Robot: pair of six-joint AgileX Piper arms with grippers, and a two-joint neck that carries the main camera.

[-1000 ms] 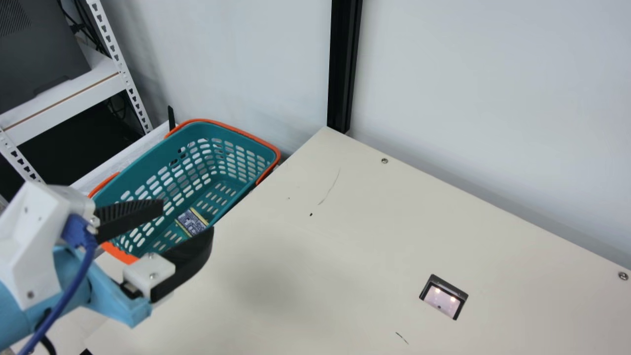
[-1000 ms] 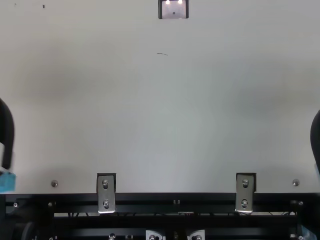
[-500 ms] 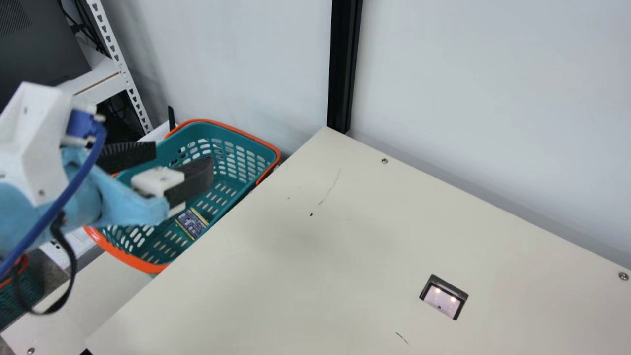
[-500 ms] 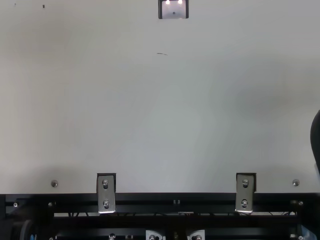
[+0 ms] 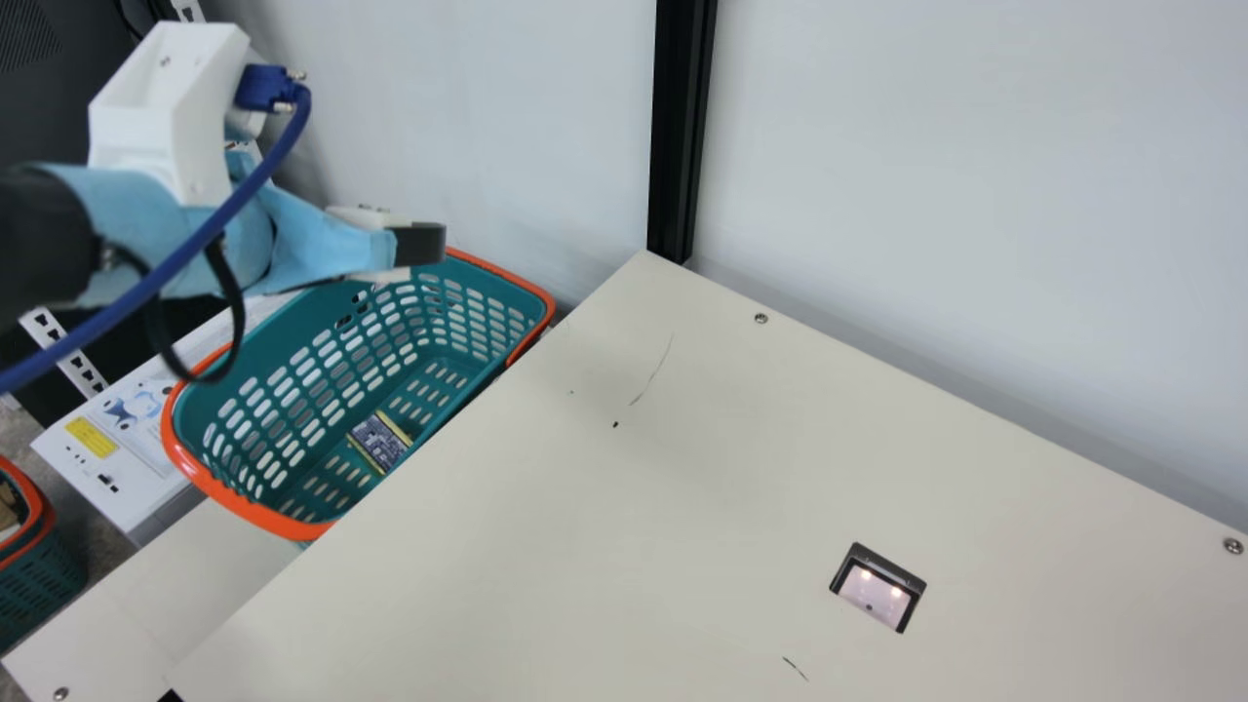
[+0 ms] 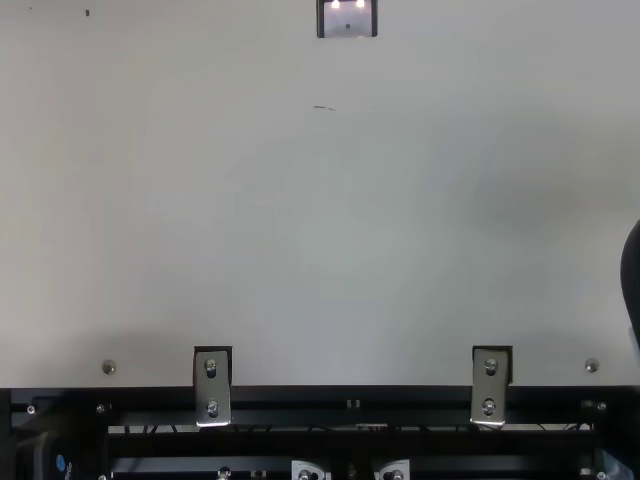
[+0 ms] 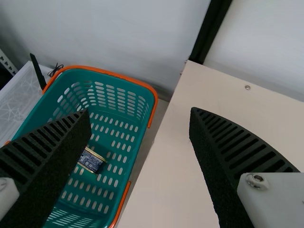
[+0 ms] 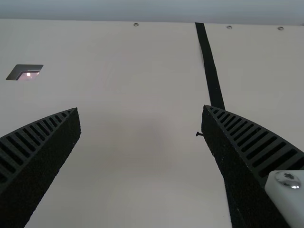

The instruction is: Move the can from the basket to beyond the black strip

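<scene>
One can (image 7: 91, 160), dark-labelled with gold-coloured rims, lies on its side on the perforated floor of the teal basket (image 7: 116, 80), below and ahead of my left gripper (image 7: 139, 110). It lies nearly in line with the basket-side finger, outside the gap between the pads. The left gripper is released: fingers wide apart, nothing held. The table (image 5: 682, 507) extends under its opposite finger.

The right gripper (image 8: 140, 109) is also spread and unloaded, above the table. The black strip (image 8: 211, 71) runs past one of its fingers; the recessed window (image 8: 26, 72) lies out to its other side.

Step in hand, as I judge it: approach to the can, prior to grasp. Placement is not begun.

Next move, left arm:
1. Shift the gripper toward the basket side until the can is centred between the fingers.
2. Align the fingers across the can's body.
3. Lower without touching the orange rim, then close.

Caution: an off-centre descent could push the can or catch a fingertip in the floor slots. I expect the strip to be a long reach for the left gripper; a set-down on the table for the right gripper may be required.
</scene>
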